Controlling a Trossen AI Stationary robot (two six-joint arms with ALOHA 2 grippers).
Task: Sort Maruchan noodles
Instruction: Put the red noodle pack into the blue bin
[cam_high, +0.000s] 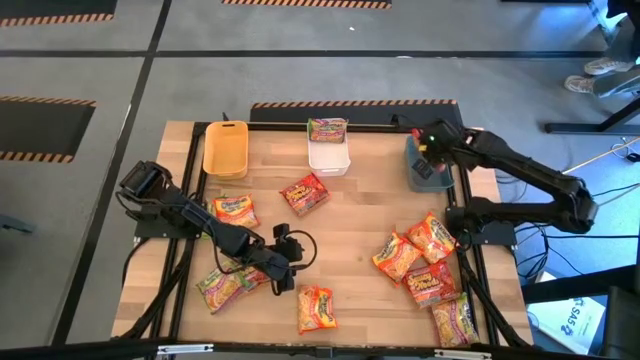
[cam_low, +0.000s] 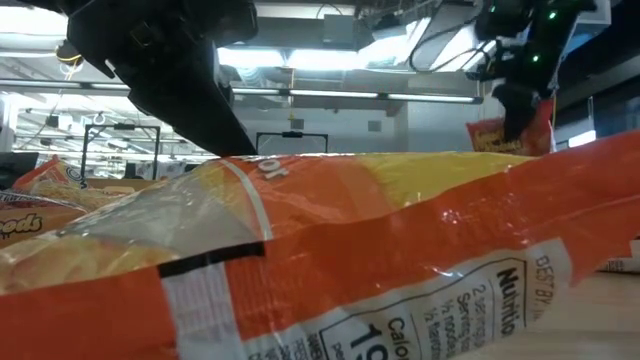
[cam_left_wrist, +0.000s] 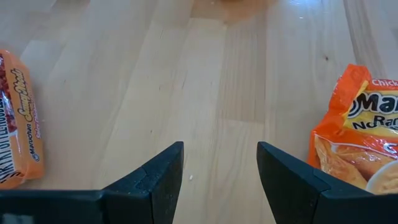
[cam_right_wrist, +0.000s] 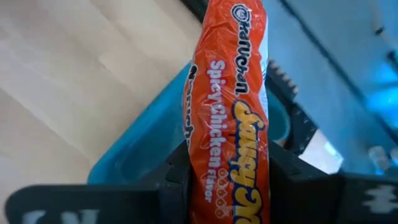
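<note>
Ramen packets lie flat on the wooden table: one red (cam_high: 305, 192), one orange (cam_high: 235, 210), two near the front (cam_high: 222, 285) (cam_high: 315, 308), and a cluster at the right (cam_high: 425, 262). A green-pink packet (cam_high: 327, 128) lies on the white bin (cam_high: 328, 158). My left gripper (cam_high: 285, 270) (cam_left_wrist: 221, 168) is open and low over bare wood, between a red packet (cam_left_wrist: 18, 124) and an orange packet (cam_left_wrist: 360, 137). My right gripper (cam_high: 432, 140) (cam_right_wrist: 229, 155) is shut on a red Spicy Chicken packet (cam_right_wrist: 233, 81) above the dark grey bin (cam_high: 425, 170). My right gripper pinches the red packet between its two fingers, across the packet's flat faces (cam_right_wrist: 230, 180); the rest of the packet reaches out past the fingertips. The fingers come from above, pointing down. The packet (cam_low: 505, 135) is lifted clear and hangs over the dark grey bin (cam_right_wrist: 137, 149).
A yellow bin (cam_high: 225, 148) stands at the table's far left, the white bin at far centre, the dark grey bin at far right. One orange packet (cam_low: 350, 260) fills the low view's foreground. Bare wood lies in the table's middle (cam_high: 350, 225).
</note>
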